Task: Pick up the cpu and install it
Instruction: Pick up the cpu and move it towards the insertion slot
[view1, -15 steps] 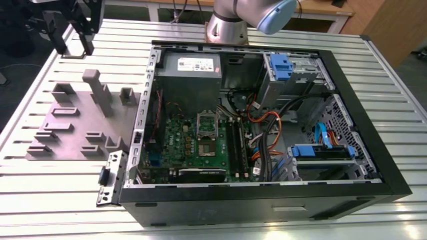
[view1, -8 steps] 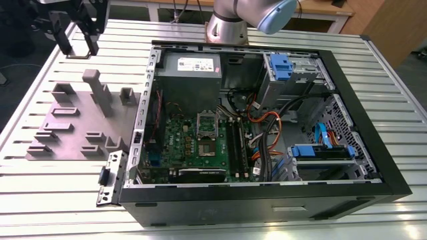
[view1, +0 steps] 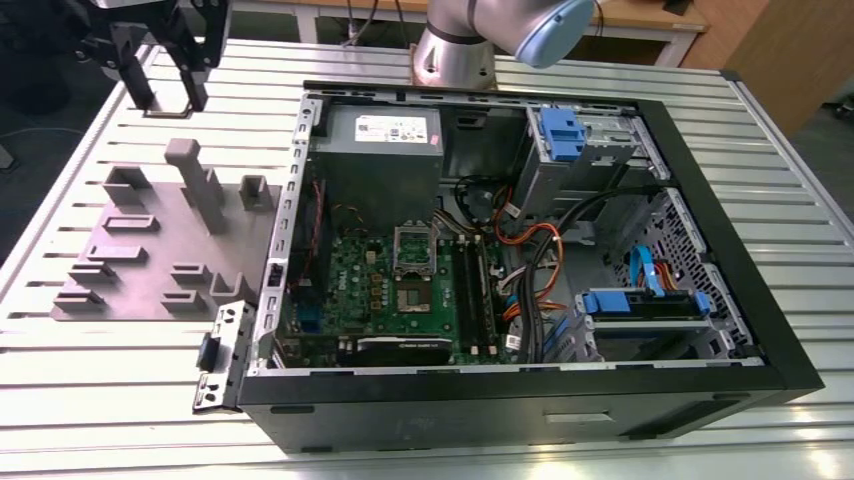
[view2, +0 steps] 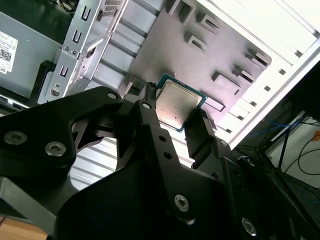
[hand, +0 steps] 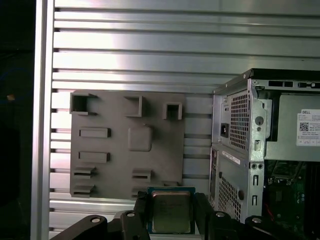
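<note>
Silver-grey cpu (view2: 177, 104) clamped in the end effector (hand: 171, 214) (in both wrist views), above the surface (view1: 107, 400), ten o'clock of the computer case (view1: 534, 405).

The cpu (view2: 176, 104) is seen dull silver-grey, edged in what may be teal; the tray (hand: 120, 165) is plain grey, the surface (hand: 150, 45) ribbed silver.

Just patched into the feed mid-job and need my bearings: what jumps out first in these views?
The gripper, at the exterior view's upper left, is shut on the cpu, pinching it by its edges near the grey pocketed tray. In the middle of the exterior view lies the open computer case, its green motherboard exposed, on the slatted metal table.
</note>
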